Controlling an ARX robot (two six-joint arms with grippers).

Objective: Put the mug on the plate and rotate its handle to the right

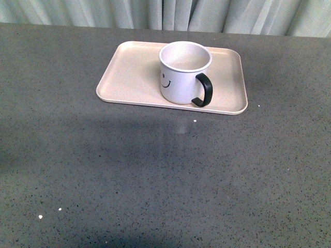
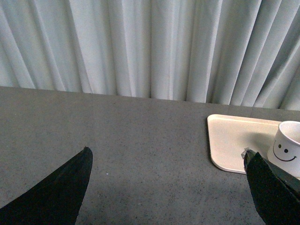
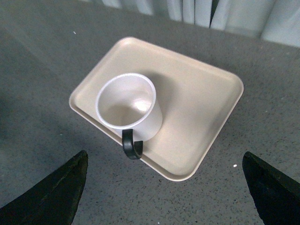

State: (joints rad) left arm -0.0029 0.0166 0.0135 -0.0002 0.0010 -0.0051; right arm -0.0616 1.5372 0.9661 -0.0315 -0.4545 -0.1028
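There is one mug [image 1: 181, 77], and it has one handle [image 1: 205, 89]. There is one plate [image 1: 132, 72], one grey surface [image 1: 155, 170], one pale curtain [image 1: 103, 10].

The left gripper [image 2: 166, 151] hangs with jaws wide apart above the gray table [image 2: 140, 136], near the plate [image 2: 232, 138] bearing the mug [image 2: 289, 145], smiley face [image 2: 285, 153] visible, pale curtain [image 2: 140, 47] behind.

Left wrist view, mug [image 2: 287, 146] cut by edge, plate [image 2: 232, 138] partly behind left claw [image 2: 166, 151]
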